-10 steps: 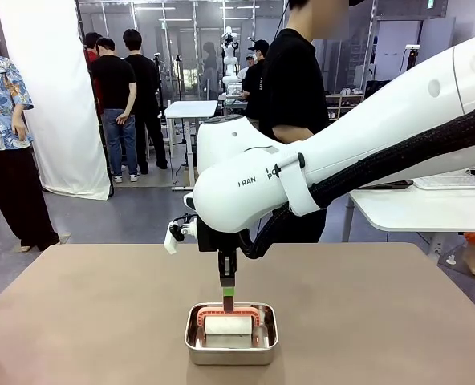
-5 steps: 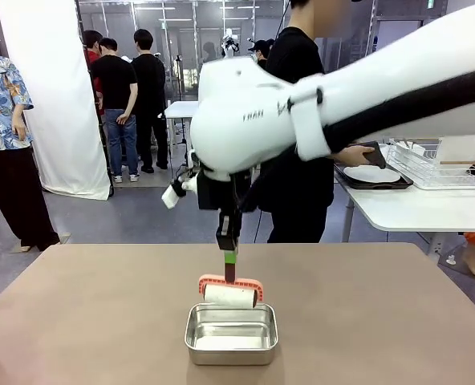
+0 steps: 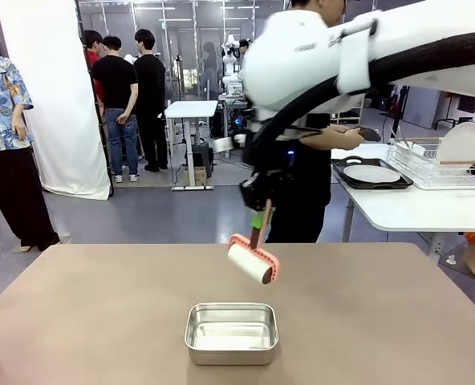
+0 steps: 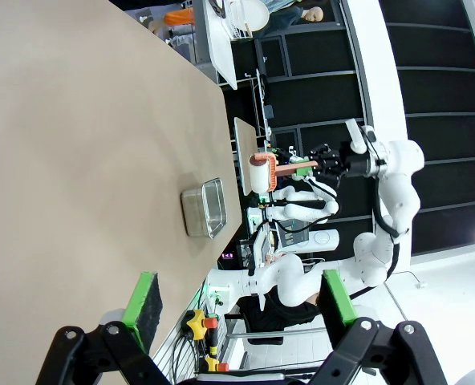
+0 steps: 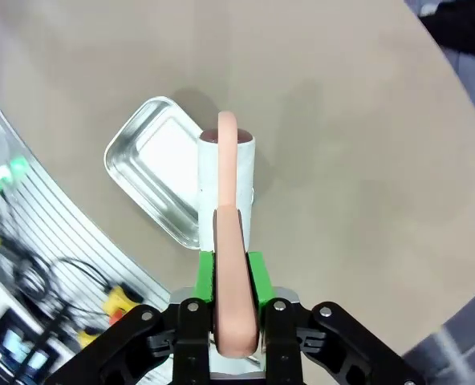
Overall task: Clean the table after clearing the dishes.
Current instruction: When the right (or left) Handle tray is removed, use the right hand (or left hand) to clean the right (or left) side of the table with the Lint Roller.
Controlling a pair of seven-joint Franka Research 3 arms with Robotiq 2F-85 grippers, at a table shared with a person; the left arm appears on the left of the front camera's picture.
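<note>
My right gripper (image 3: 257, 218) is shut on the pink handle of a cleaning roller (image 3: 252, 262), whose white roll hangs tilted in the air above the taupe table (image 3: 85, 313), just beyond the steel pan (image 3: 231, 333). In the right wrist view the roller (image 5: 225, 172) points away from my right gripper (image 5: 229, 277), over the pan's (image 5: 153, 160) edge. A white plate on a dark tray (image 3: 371, 174) lies on the white side table. My left gripper (image 4: 239, 298) is open above the table (image 4: 77, 144), far from the pan (image 4: 204, 208) and the roller (image 4: 259, 171).
A person in black stands behind the table's far edge, a hand (image 3: 340, 138) held over the side table. A wire rack (image 3: 438, 164) there holds another white plate. Several people stand farther back on the left.
The right arm has lifted the roller out of the steel pan and carried it up and to the right, tilting it. The pan now holds nothing. The left gripper stays open.
</note>
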